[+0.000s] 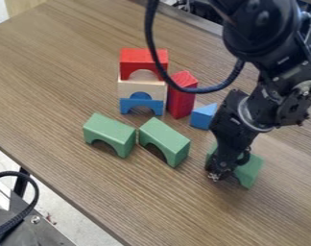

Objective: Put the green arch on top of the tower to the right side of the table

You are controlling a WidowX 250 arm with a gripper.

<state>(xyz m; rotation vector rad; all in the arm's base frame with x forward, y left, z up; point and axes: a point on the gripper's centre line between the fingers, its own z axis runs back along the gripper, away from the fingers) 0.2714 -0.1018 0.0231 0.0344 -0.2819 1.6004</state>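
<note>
With my gripper down at the rightmost green arch, grasping seems the step in hand; whether I'm clamped I can't tell, but a secure hold must precede lifting.

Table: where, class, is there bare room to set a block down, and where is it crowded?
The table shows bare wood left of the tower and below the two leftmost green arches. It is crowded from the tower past the upright red block and blue wedge to the pincer.
</note>
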